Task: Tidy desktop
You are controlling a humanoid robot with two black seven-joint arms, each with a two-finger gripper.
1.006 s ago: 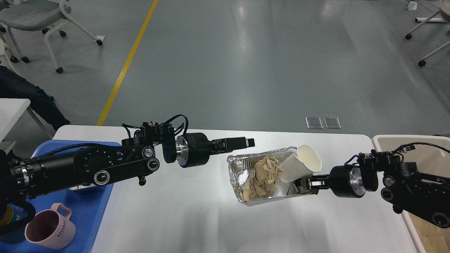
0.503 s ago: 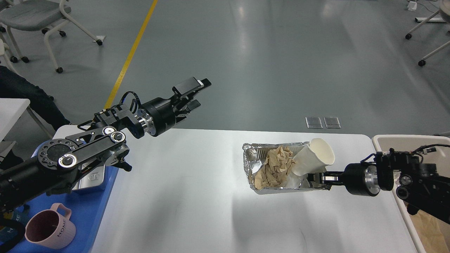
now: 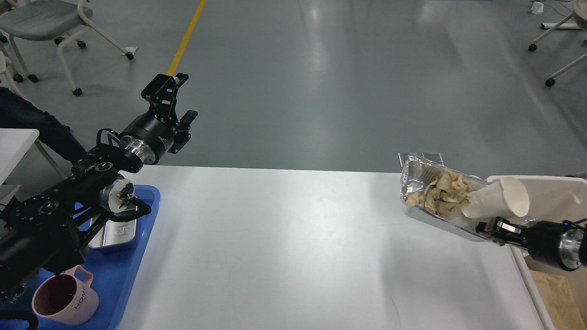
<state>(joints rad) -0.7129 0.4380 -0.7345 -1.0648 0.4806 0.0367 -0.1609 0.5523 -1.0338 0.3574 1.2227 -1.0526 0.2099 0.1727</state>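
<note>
The desktop (image 3: 275,256) is a large white tabletop. My right gripper (image 3: 490,228) is shut on the near right end of a crumpled foil tray (image 3: 415,183) and holds it tilted in the air at the table's right edge. The foil tray holds crumpled brown paper (image 3: 442,192) and a white paper cup (image 3: 500,204) lying on its side. My left gripper (image 3: 172,98) is open and empty, raised high beyond the table's far left corner.
A beige bin (image 3: 557,195) stands at the right edge with brown paper inside. A blue tray (image 3: 133,261) at the left holds a small metal box (image 3: 118,229) and a pink mug (image 3: 64,300). Chairs stand on the floor behind.
My right gripper has carried the foil tray to the right, up off the table, toward the beige bin. My left arm has swung back to the left and upward, away from the table's middle.
</note>
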